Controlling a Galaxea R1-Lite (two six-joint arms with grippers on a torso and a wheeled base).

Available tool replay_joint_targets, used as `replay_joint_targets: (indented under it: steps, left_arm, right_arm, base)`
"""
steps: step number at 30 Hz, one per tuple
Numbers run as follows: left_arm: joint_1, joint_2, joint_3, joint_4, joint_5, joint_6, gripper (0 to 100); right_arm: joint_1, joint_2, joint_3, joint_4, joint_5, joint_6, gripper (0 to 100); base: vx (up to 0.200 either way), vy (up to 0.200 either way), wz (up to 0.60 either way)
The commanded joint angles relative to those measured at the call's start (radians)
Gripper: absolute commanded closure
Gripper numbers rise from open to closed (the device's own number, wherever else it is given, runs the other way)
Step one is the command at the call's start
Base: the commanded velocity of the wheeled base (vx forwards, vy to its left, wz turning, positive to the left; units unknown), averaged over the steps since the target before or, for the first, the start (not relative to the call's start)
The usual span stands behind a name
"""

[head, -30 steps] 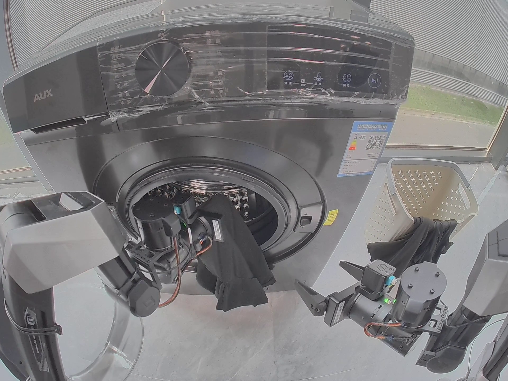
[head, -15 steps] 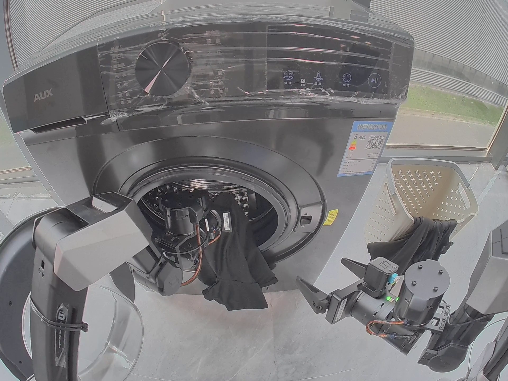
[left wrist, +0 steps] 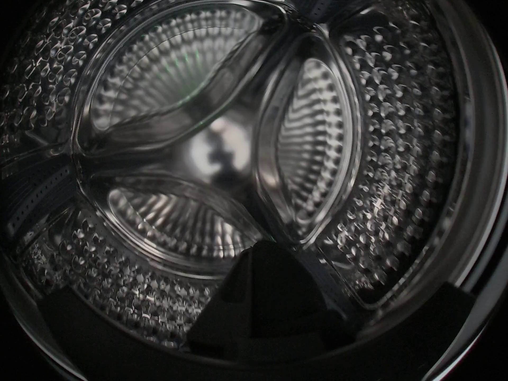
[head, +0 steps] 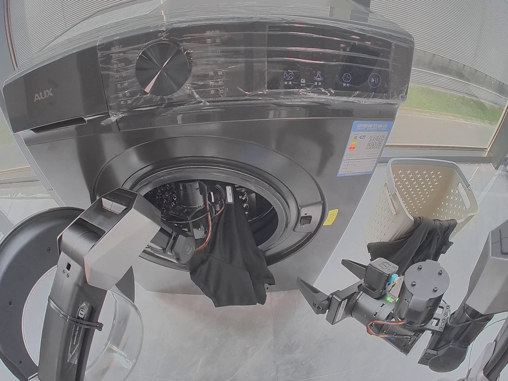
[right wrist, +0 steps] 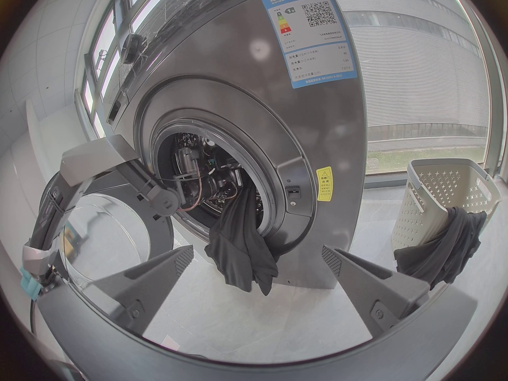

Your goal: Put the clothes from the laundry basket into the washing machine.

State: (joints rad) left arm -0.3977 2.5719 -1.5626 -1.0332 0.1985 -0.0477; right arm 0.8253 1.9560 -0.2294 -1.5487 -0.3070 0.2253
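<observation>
- Loading step: the black garment (head: 233,260) is clamped by the left gripper (head: 214,199) inside the washing machine (head: 211,133), with its hem left outside.
- A deeper push, then release, is judged needed; the right gripper (head: 321,272) is held beside the machine with jaws apart.

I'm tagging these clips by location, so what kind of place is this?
Likely a laundry area in a glass-walled building: a front-loading washer, a laundry basket on a tiled floor, and large windows behind.
</observation>
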Motion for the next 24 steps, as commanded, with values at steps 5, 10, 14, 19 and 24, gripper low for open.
replay_joint_targets:
  steps: [5, 10, 14, 19, 24]
  left_arm:
    - [0.037, 0.125, -0.278, 0.108, 0.035, -0.012, 100]
    - [0.042, 0.119, -0.257, 0.105, 0.035, -0.017, 100]
    - [0.033, 0.108, -0.232, 0.101, 0.035, -0.040, 0]
    - [-0.013, -0.059, -0.005, 0.186, 0.029, -0.072, 0]
    - [-0.061, -0.171, 0.156, 0.283, -0.014, -0.075, 0]
  right_arm:
    - [0.005, 0.008, 0.004, -0.001, -0.001, 0.000, 0]
    - [0.008, 0.011, 0.004, -0.001, 0.000, 0.000, 0]
    - [0.008, 0.012, 0.004, -0.001, -0.001, 0.002, 0]
    - [0.008, 0.012, 0.005, -0.001, 0.000, 0.002, 0]
    - [0.009, 0.012, 0.005, -0.001, 0.000, 0.002, 0]
  base:
    - [0.000, 0.000, 0.00]
    - [0.000, 0.000, 0.00]
    - [0.000, 0.000, 0.00]
    - [0.000, 0.000, 0.00]
    - [0.000, 0.000, 0.00]
